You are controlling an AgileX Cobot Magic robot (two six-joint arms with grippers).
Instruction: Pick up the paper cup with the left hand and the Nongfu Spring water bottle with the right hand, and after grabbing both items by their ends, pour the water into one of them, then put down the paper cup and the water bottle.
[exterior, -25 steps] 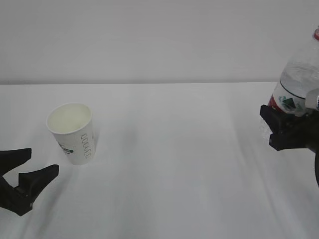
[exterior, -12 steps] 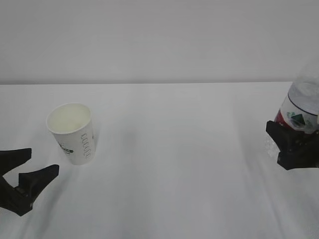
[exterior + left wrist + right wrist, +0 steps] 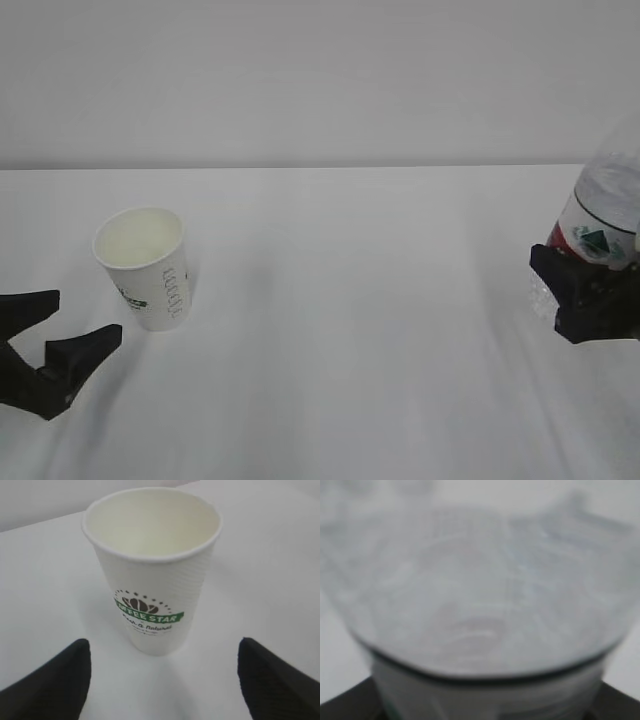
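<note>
The left gripper [image 3: 60, 325] stands open near the upright paper cup [image 3: 146, 265]; the right gripper [image 3: 590, 290] clamps the Nongfu Spring water bottle [image 3: 605, 215] at far right.

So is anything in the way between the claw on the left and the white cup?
No, nothing visible is. The left hand has its jaws wide open, and only bare table lies between them and the paper cup.
</note>
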